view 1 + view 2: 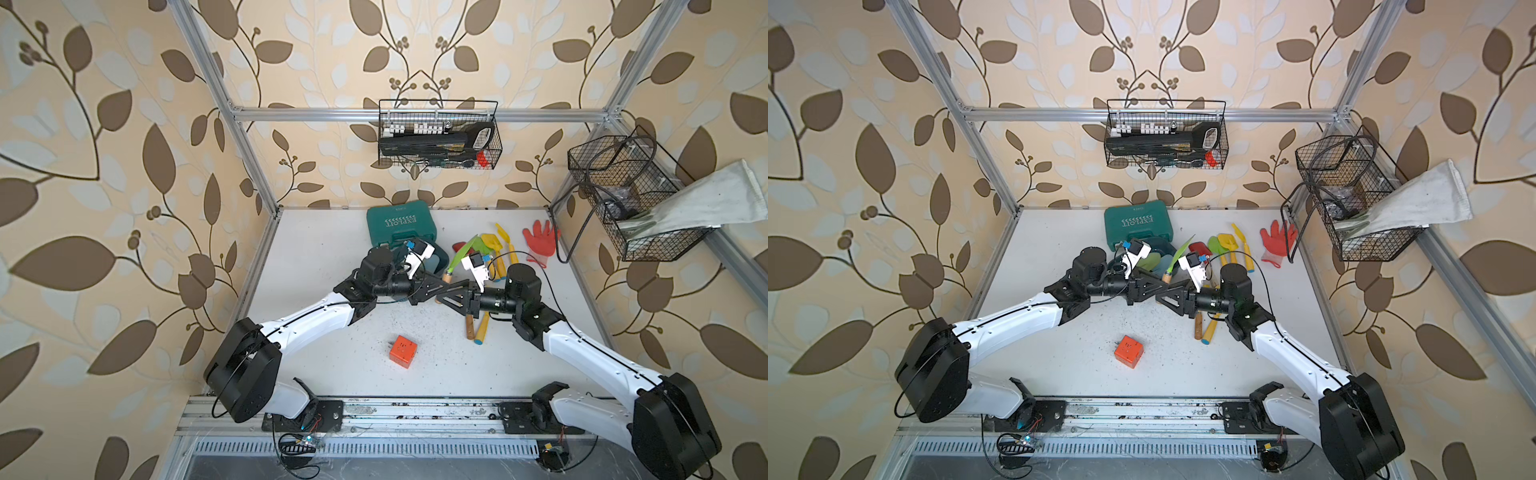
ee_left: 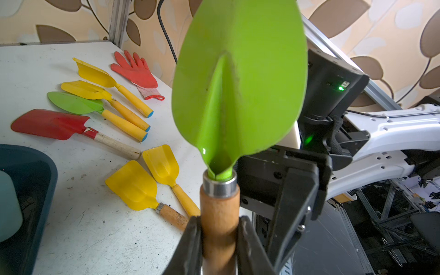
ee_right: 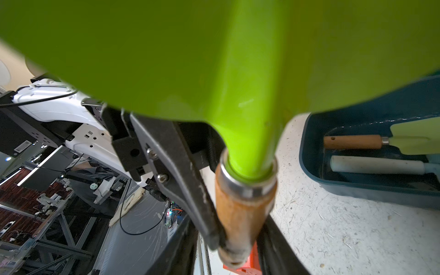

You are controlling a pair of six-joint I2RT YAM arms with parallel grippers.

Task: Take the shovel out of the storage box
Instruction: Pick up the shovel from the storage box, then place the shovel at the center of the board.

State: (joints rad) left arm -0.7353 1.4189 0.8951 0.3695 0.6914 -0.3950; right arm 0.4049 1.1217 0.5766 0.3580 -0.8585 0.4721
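Green shovel aloft, outside teal storage box.

2 overhead; 2 wrist-cams near shovel

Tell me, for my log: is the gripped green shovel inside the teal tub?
Out: the left pincer holds the green-bladed, wooden-handled shovel by its handle, raised beside the dark teal plastic storage box.

Glossy green shovel — shiny metal ferrule, matt wooden handle.
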